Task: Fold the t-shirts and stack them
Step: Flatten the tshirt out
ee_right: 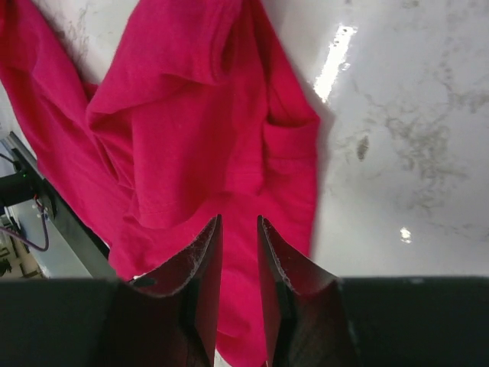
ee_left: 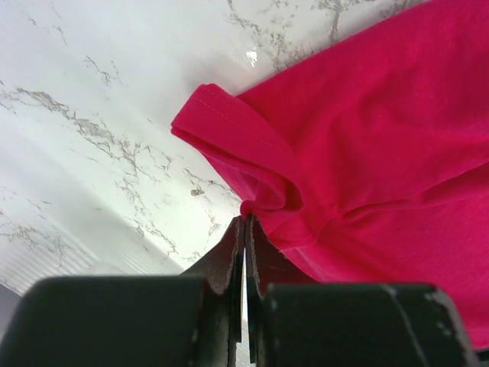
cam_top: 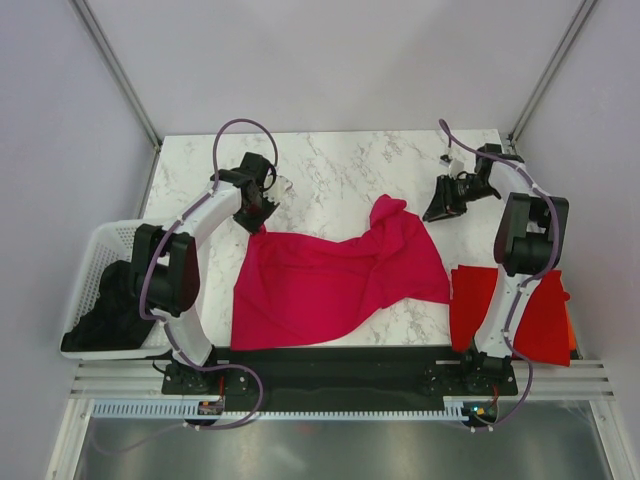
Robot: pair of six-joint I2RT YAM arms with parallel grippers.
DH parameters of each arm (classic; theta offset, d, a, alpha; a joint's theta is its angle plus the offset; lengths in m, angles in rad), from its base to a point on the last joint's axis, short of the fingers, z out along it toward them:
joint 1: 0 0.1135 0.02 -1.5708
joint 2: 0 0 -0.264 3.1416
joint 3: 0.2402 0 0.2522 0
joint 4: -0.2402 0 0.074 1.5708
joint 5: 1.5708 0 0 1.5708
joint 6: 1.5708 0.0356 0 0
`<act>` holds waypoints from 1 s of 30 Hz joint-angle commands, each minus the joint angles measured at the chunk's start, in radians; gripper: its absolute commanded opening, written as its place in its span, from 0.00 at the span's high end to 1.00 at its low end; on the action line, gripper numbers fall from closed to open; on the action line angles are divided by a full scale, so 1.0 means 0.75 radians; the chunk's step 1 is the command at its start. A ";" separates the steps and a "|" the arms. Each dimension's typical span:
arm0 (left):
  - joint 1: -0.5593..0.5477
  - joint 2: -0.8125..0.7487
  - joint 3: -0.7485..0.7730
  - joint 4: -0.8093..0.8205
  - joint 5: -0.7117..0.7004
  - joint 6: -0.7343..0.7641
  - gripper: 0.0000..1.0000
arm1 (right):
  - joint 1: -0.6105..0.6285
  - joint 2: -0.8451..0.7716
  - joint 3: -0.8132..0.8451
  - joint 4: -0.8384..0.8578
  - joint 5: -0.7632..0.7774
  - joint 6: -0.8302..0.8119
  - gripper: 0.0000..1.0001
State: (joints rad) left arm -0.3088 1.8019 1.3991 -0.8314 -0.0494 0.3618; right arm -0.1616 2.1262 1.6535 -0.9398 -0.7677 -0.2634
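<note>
A crimson-pink t-shirt (cam_top: 320,285) lies rumpled across the middle of the marble table, its right part bunched up. My left gripper (cam_top: 257,218) is at the shirt's far left corner. In the left wrist view (ee_left: 246,218) its jaws are shut, pinching a small fold of the shirt (ee_left: 382,138) beside a sleeve. My right gripper (cam_top: 432,212) hovers just past the shirt's far right bunch. In the right wrist view (ee_right: 238,220) its jaws stand a little apart and empty above the shirt (ee_right: 191,115). Red shirts (cam_top: 545,318) lie at the near right, partly under the right arm, with an orange edge (cam_top: 572,335).
A white basket (cam_top: 100,255) with dark cloth (cam_top: 105,315) in it sits off the table's left edge. A black mounting rail (cam_top: 340,365) runs along the near edge. Grey walls and frame posts close in the back and sides. Bare marble (cam_top: 350,165) shows at the back.
</note>
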 commanded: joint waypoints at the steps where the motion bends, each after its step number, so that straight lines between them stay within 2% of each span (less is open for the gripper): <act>1: 0.009 -0.030 0.000 0.027 -0.008 0.045 0.98 | 0.023 0.018 0.033 -0.044 -0.107 -0.058 0.68; 13: 0.007 -0.030 -0.010 0.029 -0.018 0.045 0.98 | 0.078 0.104 0.080 -0.054 -0.042 -0.076 0.65; 30: 0.007 0.007 0.004 0.035 -0.014 0.039 0.98 | 0.115 0.145 0.139 -0.056 0.042 -0.095 0.66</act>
State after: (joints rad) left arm -0.3088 1.8034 1.3949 -0.8303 -0.0513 0.3634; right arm -0.0765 2.2280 1.7218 -0.9821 -0.7525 -0.3031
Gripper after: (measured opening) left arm 0.029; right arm 0.347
